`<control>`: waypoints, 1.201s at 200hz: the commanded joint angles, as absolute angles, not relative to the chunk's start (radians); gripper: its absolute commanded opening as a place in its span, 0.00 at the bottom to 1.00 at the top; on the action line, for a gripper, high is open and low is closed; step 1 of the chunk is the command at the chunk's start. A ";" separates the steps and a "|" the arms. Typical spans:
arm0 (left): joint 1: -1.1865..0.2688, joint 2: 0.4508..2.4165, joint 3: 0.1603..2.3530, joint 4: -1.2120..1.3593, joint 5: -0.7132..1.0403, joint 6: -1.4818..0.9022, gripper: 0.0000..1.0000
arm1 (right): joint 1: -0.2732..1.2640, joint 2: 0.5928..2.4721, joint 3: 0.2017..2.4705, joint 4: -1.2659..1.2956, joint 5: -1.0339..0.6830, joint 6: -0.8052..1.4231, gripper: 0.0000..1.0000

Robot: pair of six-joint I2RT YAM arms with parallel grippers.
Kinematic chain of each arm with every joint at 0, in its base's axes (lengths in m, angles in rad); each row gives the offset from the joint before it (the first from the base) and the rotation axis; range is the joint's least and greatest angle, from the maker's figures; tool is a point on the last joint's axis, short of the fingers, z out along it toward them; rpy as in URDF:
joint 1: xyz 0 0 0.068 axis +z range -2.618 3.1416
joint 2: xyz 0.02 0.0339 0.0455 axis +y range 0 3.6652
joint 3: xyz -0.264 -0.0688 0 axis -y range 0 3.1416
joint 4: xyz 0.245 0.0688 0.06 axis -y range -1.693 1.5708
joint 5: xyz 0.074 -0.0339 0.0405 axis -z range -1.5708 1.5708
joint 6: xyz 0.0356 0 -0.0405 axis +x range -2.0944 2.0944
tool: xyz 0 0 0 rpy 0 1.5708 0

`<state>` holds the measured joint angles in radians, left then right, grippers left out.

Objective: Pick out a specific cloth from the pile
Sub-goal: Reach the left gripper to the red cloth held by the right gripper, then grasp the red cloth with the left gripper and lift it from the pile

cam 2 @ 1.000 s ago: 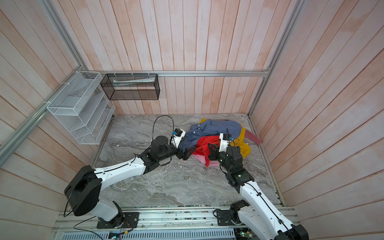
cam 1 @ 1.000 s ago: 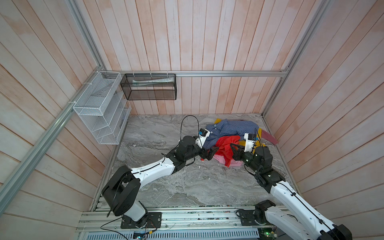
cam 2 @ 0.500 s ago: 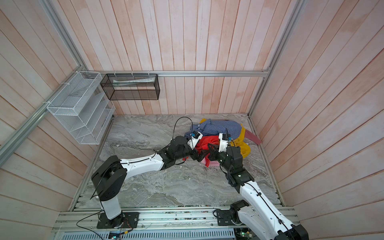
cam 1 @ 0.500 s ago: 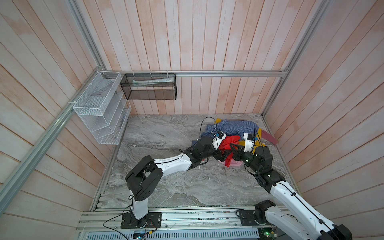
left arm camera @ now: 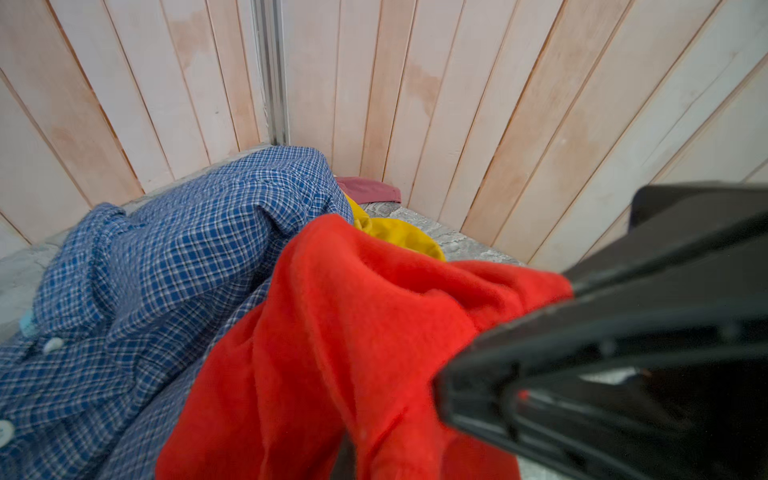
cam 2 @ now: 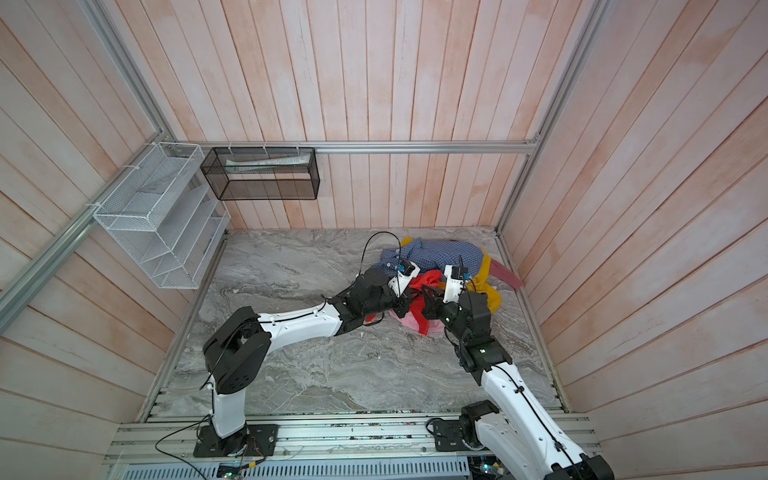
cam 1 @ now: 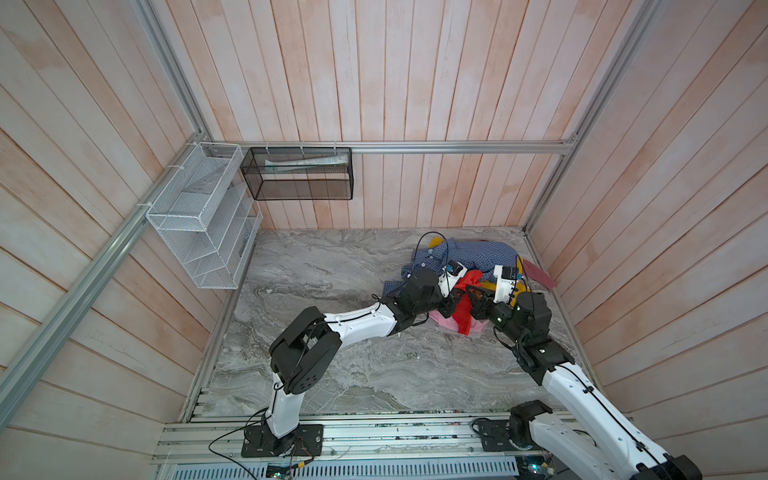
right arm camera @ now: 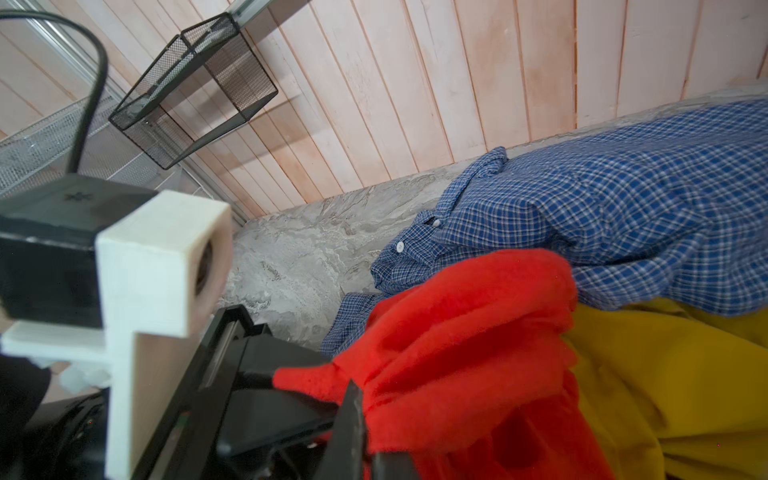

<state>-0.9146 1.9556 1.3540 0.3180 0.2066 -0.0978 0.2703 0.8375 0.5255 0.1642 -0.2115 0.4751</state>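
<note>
– While both arms crowd the far right corner of the marble table [cam 1: 332, 299], where does the cloth [cam 1: 464, 318] sit?

– At the near edge of the pile [cam 2: 436, 253], bunched up between the two tools. Its lower end trails over the pale pink cloth [cam 1: 442, 321]. The blue checked shirt [left arm camera: 187, 249] lies just behind it and the mustard-yellow cloth [right arm camera: 665, 374] beside it.

– Who has it?

– The left gripper [right arm camera: 274, 380] is clenched on a red corner; the right wrist view shows that tip nipped in its black jaws. The right gripper [cam 1: 473, 294] is buried in the same bunch, and I cannot tell whether it is pinching or letting go.

– How will it handle?

– By the look of it, light, thin and limp. It drapes and folds with no stiffness, and there is nothing to break. The fleecy nap should keep it from slipping, though it could drag a neighbour along.

– Best hold?

– Probably a gathered fold or that same corner, clear of the shirt, so only the red comes away.
</note>
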 commanded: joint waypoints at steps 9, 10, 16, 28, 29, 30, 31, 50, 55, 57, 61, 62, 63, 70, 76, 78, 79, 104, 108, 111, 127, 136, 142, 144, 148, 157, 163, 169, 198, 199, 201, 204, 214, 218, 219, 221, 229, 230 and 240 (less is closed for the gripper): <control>-0.911 1.897 1.315 0.344 0.219 -0.134 0.00 | 0.196 0.797 0.507 0.195 -0.261 0.487 0.39; -0.912 1.895 1.311 0.346 0.219 -0.136 0.00 | 0.194 0.796 0.507 0.195 -0.262 0.487 0.40; -0.913 1.882 1.295 0.353 0.216 -0.145 0.00 | 0.182 0.793 0.507 0.194 -0.270 0.487 0.46; -0.916 1.849 1.256 0.369 0.206 -0.168 0.00 | 0.158 0.789 0.508 0.191 -0.283 0.486 0.53; -0.916 1.847 1.253 0.371 0.205 -0.170 0.00 | 0.156 0.789 0.507 0.191 -0.285 0.486 0.54; -0.917 1.844 1.250 0.372 0.204 -0.170 0.00 | 0.153 0.788 0.507 0.191 -0.287 0.487 0.55; -0.916 1.842 1.247 0.374 0.204 -0.171 0.00 | 0.151 0.788 0.508 0.190 -0.288 0.487 0.56; -0.917 1.789 1.204 0.391 0.202 -0.197 0.00 | 0.109 0.790 0.499 0.204 -0.310 0.498 0.62; -0.919 1.777 1.197 0.390 0.204 -0.201 0.00 | 0.097 0.793 0.493 0.213 -0.315 0.503 0.63; -0.920 1.772 1.194 0.390 0.206 -0.202 0.00 | 0.093 0.794 0.492 0.216 -0.316 0.505 0.64; -0.922 1.765 1.189 0.388 0.208 -0.202 0.00 | 0.087 0.799 0.483 0.227 -0.317 0.511 0.64; -0.923 1.762 1.187 0.387 0.208 -0.202 0.00 | 0.084 0.801 0.481 0.228 -0.316 0.512 0.64; -0.923 1.761 1.187 0.386 0.208 -0.202 0.00 | 0.080 0.802 0.480 0.230 -0.316 0.513 0.65; -0.929 1.745 1.183 0.380 0.206 -0.198 0.00 | 0.065 0.817 0.467 0.247 -0.321 0.529 0.66; -0.937 1.733 1.179 0.372 0.198 -0.196 0.00 | 0.049 0.837 0.458 0.267 -0.336 0.540 0.66; -0.940 1.729 1.178 0.369 0.196 -0.195 0.00 | 0.044 0.845 0.455 0.275 -0.342 0.542 0.66; -0.942 1.727 1.177 0.367 0.196 -0.195 0.00 | 0.042 0.848 0.454 0.280 -0.346 0.544 0.66; -0.946 1.689 1.167 0.336 0.181 -0.186 0.00 | 0.023 0.952 0.419 0.383 -0.402 0.583 0.66; -0.946 1.683 1.165 0.330 0.178 -0.188 0.00 | 0.022 0.968 0.418 0.394 -0.401 0.588 0.66; -0.946 1.679 1.162 0.326 0.177 -0.190 0.00 | 0.022 0.978 0.417 0.399 -0.398 0.596 0.66; -0.980 1.653 1.143 0.309 0.156 -0.195 0.00 | 0.018 1.024 0.403 0.458 -0.388 0.629 0.67; -0.982 1.633 1.129 0.304 0.140 -0.198 0.00 | 0.017 1.047 0.393 0.502 -0.388 0.641 0.67; -0.983 1.618 1.121 0.301 0.126 -0.196 0.00 | 0.017 1.063 0.392 0.524 -0.390 0.646 0.67; -0.984 1.613 1.118 0.300 0.121 -0.194 0.00 | 0.017 1.068 0.391 0.528 -0.391 0.648 0.67; -0.985 1.603 1.115 0.297 0.114 -0.194 0.00 | 0.016 1.080 0.393 0.535 -0.391 0.650 0.68; -0.985 1.581 1.110 0.286 0.097 -0.188 0.00 | 0.014 1.108 0.392 0.550 -0.391 0.657 0.68; -0.986 1.566 1.110 0.279 0.088 -0.184 0.00 | 0.014 1.128 0.393 0.557 -0.394 0.663 0.68; -0.986 1.553 1.111 0.271 0.083 -0.180 0.00 | 0.013 1.147 0.392 0.562 -0.404 0.666 0.68; -0.986 1.481 1.110 0.240 0.048 -0.168 0.00 | 0.008 1.209 0.394 0.572 -0.465 0.648 0.68; -0.986 1.478 1.109 0.240 0.046 -0.167 0.00 | 0.008 1.211 0.394 0.572 -0.465 0.647 0.68; -0.986 1.472 1.110 0.237 0.044 -0.166 0.00 | 0.009 1.212 0.392 0.572 -0.465 0.647 0.68; -0.986 1.463 1.110 0.235 0.040 -0.164 0.00 | 0.008 1.212 0.391 0.574 -0.466 0.646 0.68; -0.988 1.432 1.103 0.231 0.025 -0.158 0.00 | 0.009 1.210 0.385 0.573 -0.459 0.637 0.68; -0.988 1.420 1.102 0.228 0.017 -0.154 0.00 | 0.009 1.208 0.381 0.573 -0.455 0.634 0.68; -0.988 1.417 1.101 0.228 0.016 -0.153 0.00 | 0.008 1.207 0.381 0.572 -0.455 0.632 0.68; -0.988 1.410 1.099 0.227 0.011 -0.151 0.00 | 0.008 1.205 0.381 0.572 -0.453 0.630 0.68; -0.988 1.383 1.096 0.226 -0.005 -0.141 0.00 | 0.008 1.199 0.379 0.563 -0.444 0.617 0.68; -0.988 1.380 1.096 0.226 -0.006 -0.140 0.00 | 0.008 1.198 0.379 0.561 -0.444 0.615 0.68; -0.988 1.350 1.092 0.220 -0.027 -0.125 0.00 | 0.007 1.187 0.381 0.546 -0.431 0.598 0.68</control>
<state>-0.9821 1.4338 1.1027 0.2024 0.0315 -0.1673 0.0139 1.2072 0.3912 0.5312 -0.4309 0.6365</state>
